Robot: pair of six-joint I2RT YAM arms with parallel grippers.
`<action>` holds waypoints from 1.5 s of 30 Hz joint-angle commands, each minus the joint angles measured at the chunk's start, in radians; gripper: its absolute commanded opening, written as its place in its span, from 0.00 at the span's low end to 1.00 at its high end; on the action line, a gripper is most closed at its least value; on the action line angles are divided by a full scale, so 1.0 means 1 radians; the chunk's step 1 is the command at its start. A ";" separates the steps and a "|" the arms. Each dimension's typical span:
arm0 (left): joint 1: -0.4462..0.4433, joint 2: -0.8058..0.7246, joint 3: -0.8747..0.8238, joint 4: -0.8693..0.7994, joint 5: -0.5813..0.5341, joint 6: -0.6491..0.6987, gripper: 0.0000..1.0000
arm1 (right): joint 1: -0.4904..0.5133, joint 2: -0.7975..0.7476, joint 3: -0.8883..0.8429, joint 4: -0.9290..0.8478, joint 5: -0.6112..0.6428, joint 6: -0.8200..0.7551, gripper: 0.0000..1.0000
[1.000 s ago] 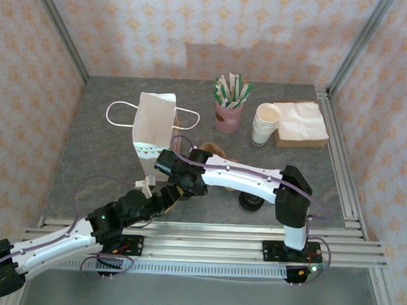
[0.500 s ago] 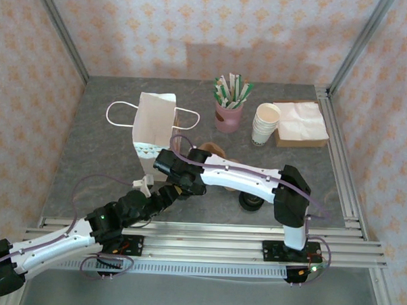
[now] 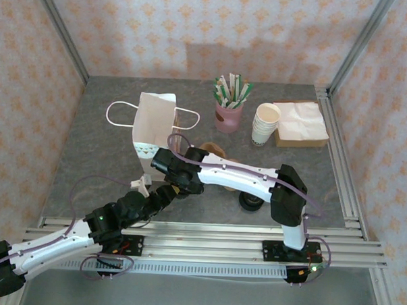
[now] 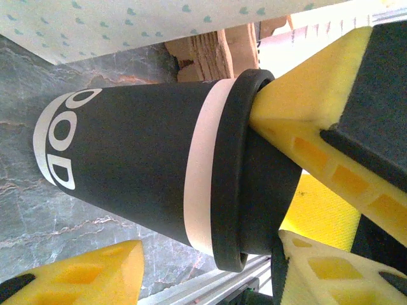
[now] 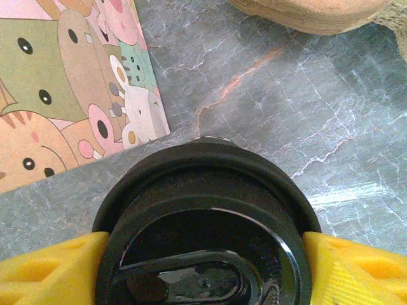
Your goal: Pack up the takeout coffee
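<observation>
- Two arms meet in the top view near the near edge of the table [image 3: 95, 161], left of centre. The right gripper [image 3: 177, 186] points down just in front of the paper bag [image 3: 154, 120], and the left gripper [image 3: 150, 192] reaches in from the near-left side.
- Top view, surroundings: the bag stands upright with its handles splayed to both sides. A pulp carrier [image 3: 214, 151] lies just right of it, partly under the right arm. A second coffee cup [image 3: 250, 203] sits near the near edge, half covered by that arm.
- Top view, far-right corner: a pink holder of stirrers [image 3: 229, 113], a stack of white cups [image 3: 265, 125] and a tray of napkins [image 3: 300, 124], all well apart from the grippers.
- Left wrist view: the takeout coffee [image 4: 140, 159], dark with white lettering, has its black lid clamped by a yellow finger [image 4: 299, 95] of the right gripper.
- Left wrist view: the left gripper [image 4: 191, 274] has its fingers partly open. The one at lower left is clear of the cup wall. Whether the other touches the lid cannot be told.
- Left wrist view: the bag [image 4: 127, 25] and carrier [image 4: 216, 51] stand close behind the cup.
- Right wrist view: the right gripper [image 5: 203, 257] pinches the domed lid [image 5: 203, 210] from both sides with its fingers [image 5: 51, 267].
- Right wrist view: the bag's cartoon face [image 5: 63, 82] stands just beside the cup, and the carrier edge [image 5: 311, 13] lies further off.
</observation>
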 commanded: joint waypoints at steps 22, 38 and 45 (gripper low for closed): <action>0.004 -0.047 -0.003 -0.294 -0.134 0.010 0.56 | 0.007 0.028 0.026 0.025 -0.039 -0.063 0.85; 0.005 0.102 0.139 -0.286 -0.151 0.087 0.60 | 0.004 -0.044 0.018 0.067 -0.013 -0.107 0.94; 0.004 0.088 0.161 -0.310 -0.149 0.095 0.61 | 0.001 -0.077 0.001 0.079 -0.004 -0.110 0.96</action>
